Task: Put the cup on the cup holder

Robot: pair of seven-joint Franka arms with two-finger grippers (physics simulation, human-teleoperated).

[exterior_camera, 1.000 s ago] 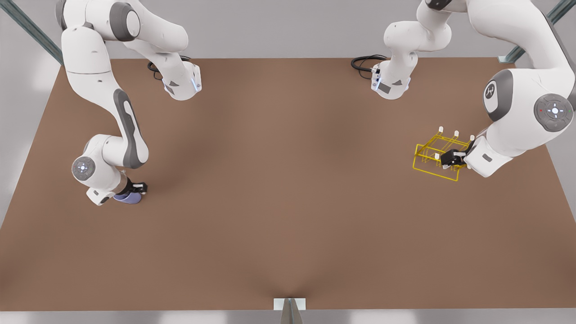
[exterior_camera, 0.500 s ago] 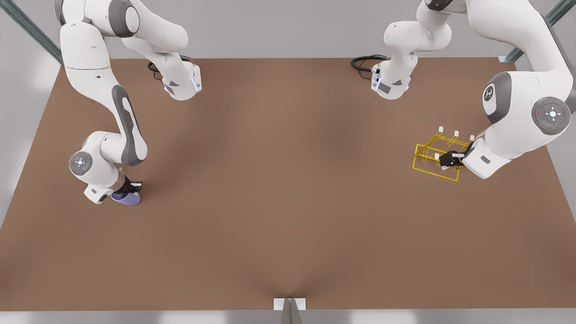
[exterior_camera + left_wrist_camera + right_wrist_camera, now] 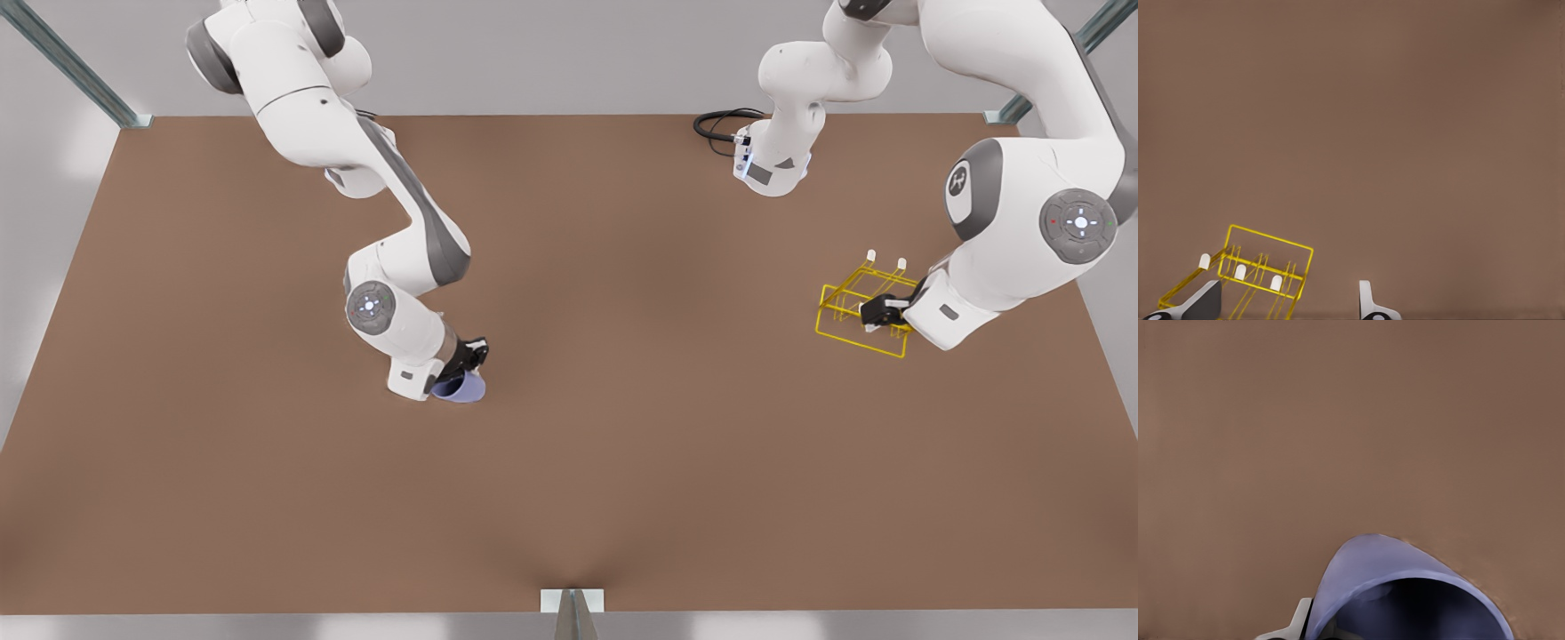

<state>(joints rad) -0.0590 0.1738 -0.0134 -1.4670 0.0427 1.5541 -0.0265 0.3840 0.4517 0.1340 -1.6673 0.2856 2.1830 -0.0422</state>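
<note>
our right gripper (image 3: pixel 469 359) holds the cup (image 3: pixel 460 388) at mid-table; the cup holder (image 3: pixel 861 313) sits well apart toward three o'clock, where our left gripper (image 3: pixel 878 316) hovers with fingers spread wide. pickup looks done; carry and placement remain.

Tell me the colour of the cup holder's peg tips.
White, atop the yellow cup holder; clearest in the left wrist view.

Counted: one cup (image 3: pixel 461 388), one holder (image 3: pixel 858 310) with several white-tipped pegs (image 3: pixel 1240 272), two grippers, all on one table (image 3: pixel 622 444).
</note>
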